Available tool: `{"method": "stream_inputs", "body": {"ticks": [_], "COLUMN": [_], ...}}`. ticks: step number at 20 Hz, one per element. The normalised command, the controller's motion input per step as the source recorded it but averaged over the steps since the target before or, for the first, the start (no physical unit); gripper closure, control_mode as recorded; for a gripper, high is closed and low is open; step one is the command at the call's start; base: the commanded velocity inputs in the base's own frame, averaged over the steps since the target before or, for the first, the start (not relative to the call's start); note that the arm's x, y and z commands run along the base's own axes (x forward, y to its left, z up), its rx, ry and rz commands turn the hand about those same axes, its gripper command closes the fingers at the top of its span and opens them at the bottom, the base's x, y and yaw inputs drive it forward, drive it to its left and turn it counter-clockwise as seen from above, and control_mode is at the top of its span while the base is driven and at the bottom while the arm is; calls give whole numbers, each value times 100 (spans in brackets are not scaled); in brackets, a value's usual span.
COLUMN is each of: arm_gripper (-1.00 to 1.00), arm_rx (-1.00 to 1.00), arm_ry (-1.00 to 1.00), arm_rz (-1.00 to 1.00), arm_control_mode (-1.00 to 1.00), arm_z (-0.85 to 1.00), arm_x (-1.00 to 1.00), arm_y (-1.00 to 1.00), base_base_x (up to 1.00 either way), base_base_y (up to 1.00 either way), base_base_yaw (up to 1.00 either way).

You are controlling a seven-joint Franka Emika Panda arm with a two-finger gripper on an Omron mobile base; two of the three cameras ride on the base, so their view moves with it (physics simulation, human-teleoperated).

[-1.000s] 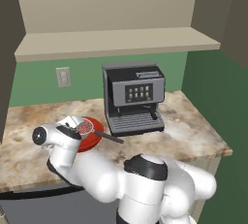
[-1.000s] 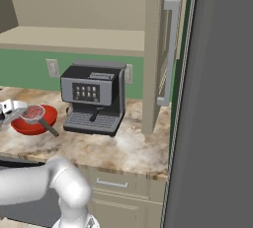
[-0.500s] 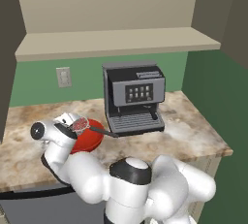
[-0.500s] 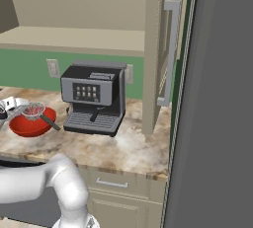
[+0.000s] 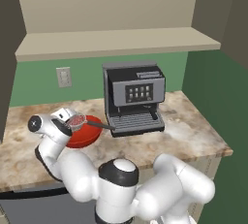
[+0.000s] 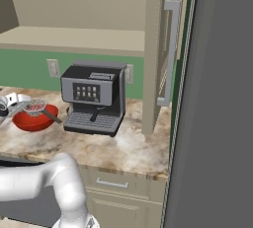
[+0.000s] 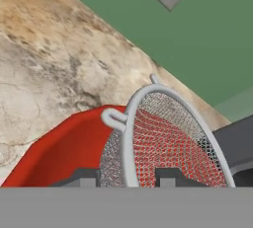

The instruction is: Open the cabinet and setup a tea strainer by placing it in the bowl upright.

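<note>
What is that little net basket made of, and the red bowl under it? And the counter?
The tea strainer looks like fine metal wire mesh with a smooth silver-grey rim; you can see red through its holes. The bowl looks like shiny glazed ceramic or plastic, hard to say which. The counter looks like polished speckled stone, beige and brown.

Green wall point(image 5: 43, 80), marble counter point(image 5: 193, 136) — coffee machine point(image 5: 133, 97), wall outlet point(image 5: 63, 77)

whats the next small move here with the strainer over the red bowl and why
Probably lower it a little further, then let go. The gripper holds the small silver wire-mesh tea strainer by its rim, just above the wide, glossy red bowl on the marbled counter. Its mesh seems to hang over the bowl's hollow, though whether it rests inside is unclear.
</note>
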Motion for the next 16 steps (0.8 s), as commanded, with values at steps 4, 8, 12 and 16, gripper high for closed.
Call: {"method": "stream_inputs", "body": {"ticks": [4, 8, 12, 16], "arm_gripper": [100, 100, 100, -100], "arm_rx": [0, 0, 0, 0], "arm_ry": [0, 0, 0, 0], "arm_rz": [0, 0, 0, 0], "arm_control_mode": [-100, -100, -100, -100], "arm_z": [-8, -5, -6, -3], "arm_x": [0, 0, 0, 0], "arm_y": [0, 0, 0, 0], "base_base_x": [0, 0, 0, 0], "base_base_y": [0, 0, 0, 0], "base_base_yaw": [0, 0, 0, 0]}}
